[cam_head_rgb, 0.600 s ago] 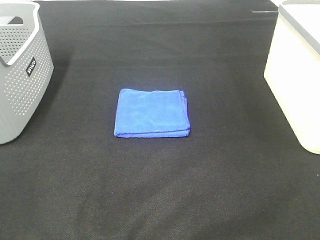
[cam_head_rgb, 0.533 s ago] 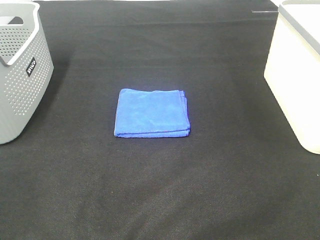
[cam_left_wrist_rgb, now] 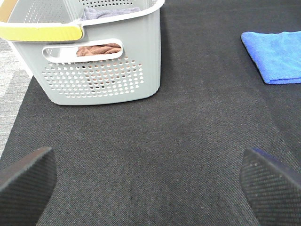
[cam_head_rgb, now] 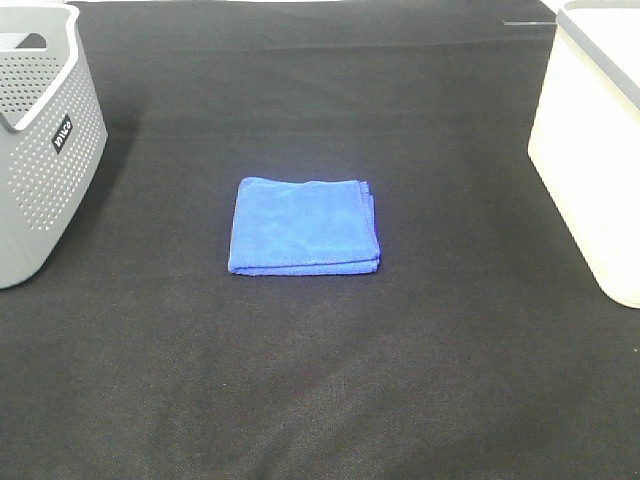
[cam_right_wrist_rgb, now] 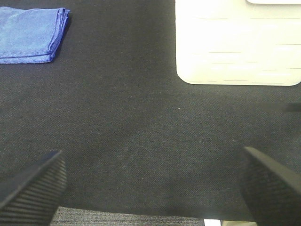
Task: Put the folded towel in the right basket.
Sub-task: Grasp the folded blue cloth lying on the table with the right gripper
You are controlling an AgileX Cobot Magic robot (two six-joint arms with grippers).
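Observation:
A blue folded towel (cam_head_rgb: 304,226) lies flat in the middle of the black table; it also shows in the left wrist view (cam_left_wrist_rgb: 276,55) and the right wrist view (cam_right_wrist_rgb: 31,34). The white right basket (cam_head_rgb: 596,140) stands at the right edge and shows in the right wrist view (cam_right_wrist_rgb: 237,44). My left gripper (cam_left_wrist_rgb: 148,186) is open and empty, raised near the table's front left, far from the towel. My right gripper (cam_right_wrist_rgb: 150,186) is open and empty near the front right. Neither gripper shows in the exterior high view.
A grey perforated basket (cam_head_rgb: 40,140) stands at the left edge; the left wrist view shows cloths inside the basket (cam_left_wrist_rgb: 106,61). The black table cover (cam_head_rgb: 320,380) ends at a front edge seen in the right wrist view.

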